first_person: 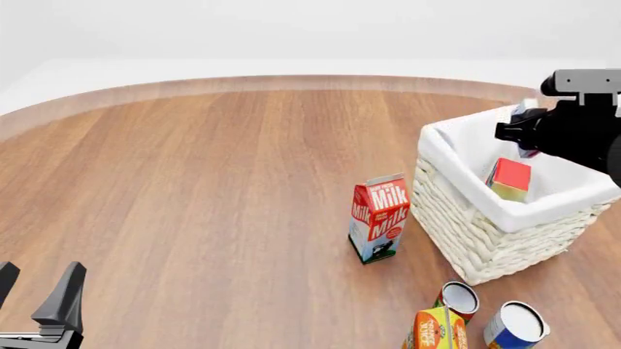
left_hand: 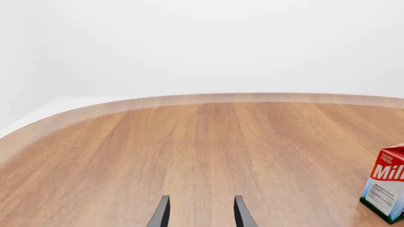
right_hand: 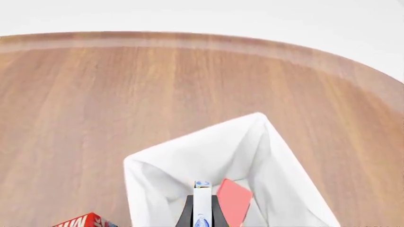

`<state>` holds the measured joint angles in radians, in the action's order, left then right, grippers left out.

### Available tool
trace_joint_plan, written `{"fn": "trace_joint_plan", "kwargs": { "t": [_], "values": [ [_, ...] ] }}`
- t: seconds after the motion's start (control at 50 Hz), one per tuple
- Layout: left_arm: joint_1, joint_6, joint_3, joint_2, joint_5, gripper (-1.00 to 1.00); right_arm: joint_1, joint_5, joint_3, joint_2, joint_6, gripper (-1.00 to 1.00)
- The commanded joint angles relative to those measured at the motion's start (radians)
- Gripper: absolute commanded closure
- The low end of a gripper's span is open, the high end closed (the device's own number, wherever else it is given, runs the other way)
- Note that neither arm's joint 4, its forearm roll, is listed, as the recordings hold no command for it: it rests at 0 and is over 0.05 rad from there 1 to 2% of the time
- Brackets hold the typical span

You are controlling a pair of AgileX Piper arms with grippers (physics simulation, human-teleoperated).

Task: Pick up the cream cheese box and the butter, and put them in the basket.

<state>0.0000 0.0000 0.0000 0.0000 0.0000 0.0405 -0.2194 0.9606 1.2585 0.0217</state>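
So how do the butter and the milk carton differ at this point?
The butter lies tilted inside the basket, against its liner; the milk carton stands upright on the table beside the basket. The butter is shorter than the milk carton. Both are partly red cartons.

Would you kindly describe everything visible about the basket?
The basket is large and square, of whitish woven wicker with a white cloth liner folded over its rim. It stands upright on the wooden table, right of the milk carton. A red box lies tilted inside. The right gripper hangs above its opening, holding a thin white item.
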Motion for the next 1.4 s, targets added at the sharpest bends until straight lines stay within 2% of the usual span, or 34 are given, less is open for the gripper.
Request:
{"fn": "trace_joint_plan", "kwargs": {
  "t": [0.02, 0.28, 0.68, 1.4],
  "values": [
    [0.0, 0.0, 0.0, 0.0, 0.0, -1.0, 0.008, 0.021, -0.022, 0.004, 0.012, 1.0],
    [0.0, 0.0, 0.0, 0.0, 0.0, -1.0, 0.017, 0.023, -0.027, -0.001, 0.019, 1.0],
    [0.0, 0.0, 0.0, 0.0, 0.0, -1.0, 0.022, 0.095, -0.077, 0.058, 0.036, 1.0],
    [0.0, 0.0, 0.0, 0.0, 0.0, -1.0, 0.035, 0.132, -0.099, 0.093, 0.053, 1.0]
  ]
}}
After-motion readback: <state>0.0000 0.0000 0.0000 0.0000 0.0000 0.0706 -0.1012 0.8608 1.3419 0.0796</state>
